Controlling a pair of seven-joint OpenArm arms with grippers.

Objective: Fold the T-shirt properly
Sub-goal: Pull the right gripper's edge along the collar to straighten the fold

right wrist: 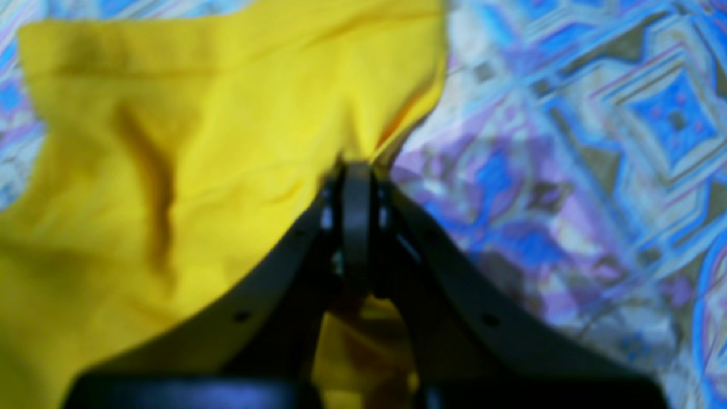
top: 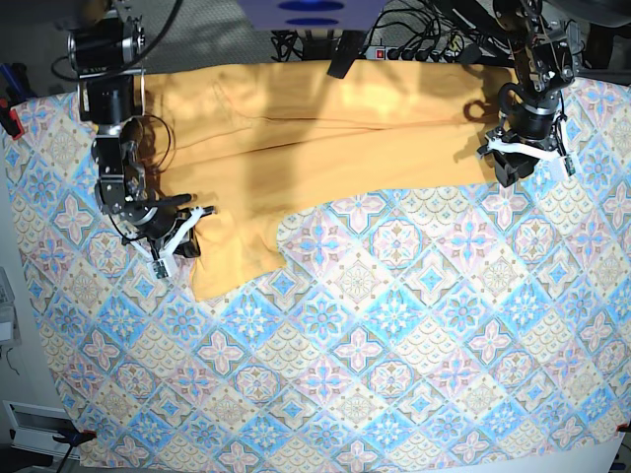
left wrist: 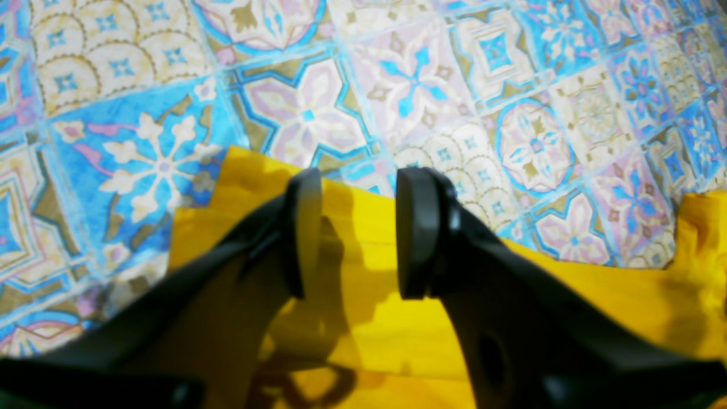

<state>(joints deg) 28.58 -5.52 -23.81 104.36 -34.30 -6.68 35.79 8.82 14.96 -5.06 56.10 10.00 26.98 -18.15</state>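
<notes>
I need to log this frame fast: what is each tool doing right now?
Left tool: open, pads either side of the T-shirt edge, not clamped.
Right tool: closed, pinching the T-shirt's edge.

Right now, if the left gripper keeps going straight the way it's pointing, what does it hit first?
Most likely the patterned tablecloth: the open left gripper points down at it, just beyond the yellow cloth's edge. Depth is hard to judge.

No readable text (no labels, brands, numbers)
</notes>
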